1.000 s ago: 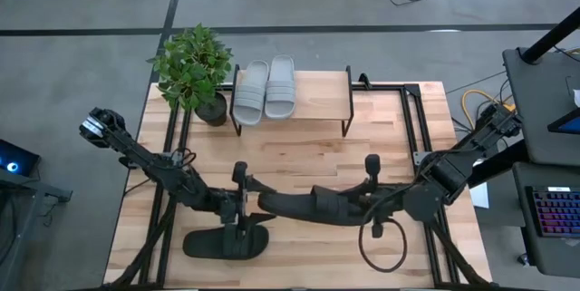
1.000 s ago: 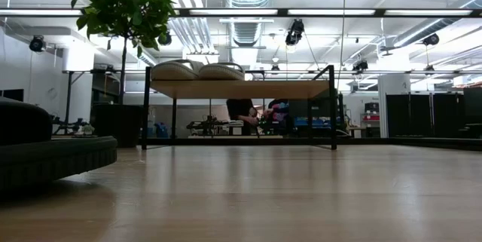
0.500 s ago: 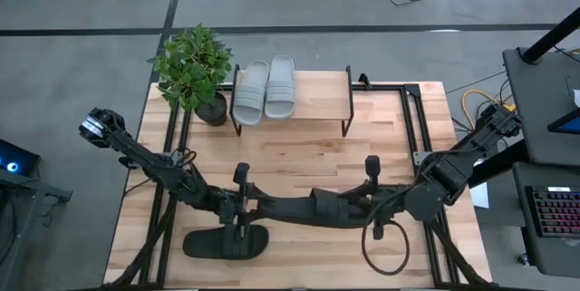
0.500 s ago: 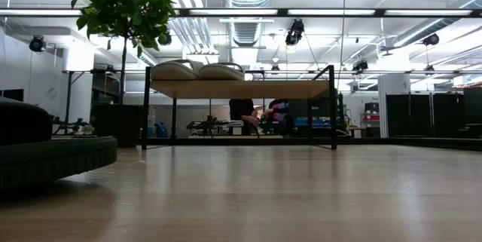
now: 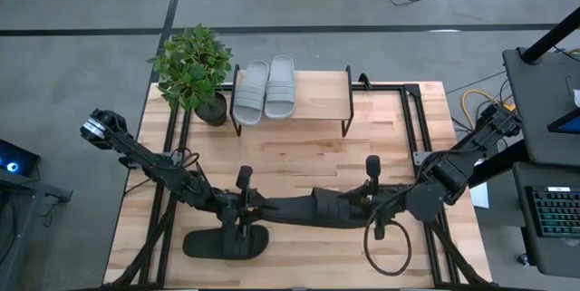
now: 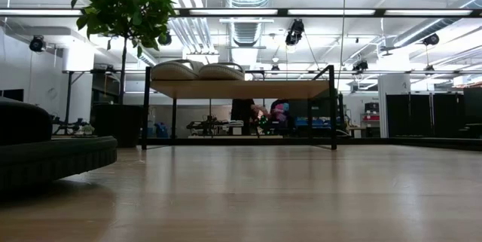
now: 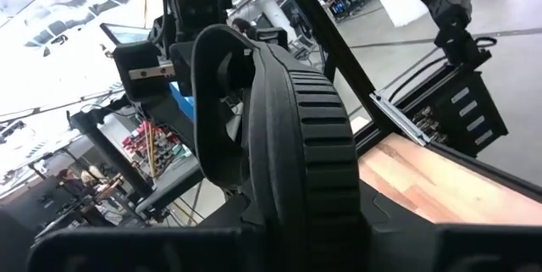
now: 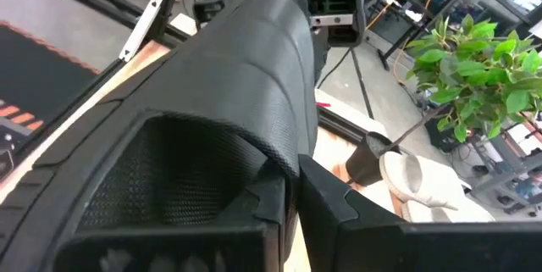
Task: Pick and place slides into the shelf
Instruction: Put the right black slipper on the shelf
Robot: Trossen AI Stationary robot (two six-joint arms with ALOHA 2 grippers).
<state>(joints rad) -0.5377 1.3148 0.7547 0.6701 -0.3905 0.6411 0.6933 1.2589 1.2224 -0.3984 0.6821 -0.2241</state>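
In the high view both grippers meet over the near half of the table, and their fingertips are hard to make out among the dark arm parts; the right gripper [image 5: 272, 208] is clamped on one black open-toe slide with a wide strap [image 5: 304, 208], held above the light wooden tabletop [image 5: 299, 150] with its long axis running along the table's near edge; the right wrist view shows this slide's textured strap [image 8: 246, 77] pinched between the fingers, pointing towards the left arm; the left gripper [image 5: 237, 208] sits at the slide's far end, and the left wrist view shows the ridged sole [image 7: 313, 136] edge-on between its fingers, so it grips the same slide; the second black slide [image 5: 225, 241] lies flat near the table's near left corner, partly hidden under the left arm, and the low view cuts it off at its left border; the two light grey slides [image 5: 265, 88] lie side by side on the left end of the low shelf with a wooden top board and black legs [image 5: 322, 96] at the table's far edge, long axes pointing away from that edge; a green potted plant [image 5: 192, 69] stands just beside the shelf at the far left corner.
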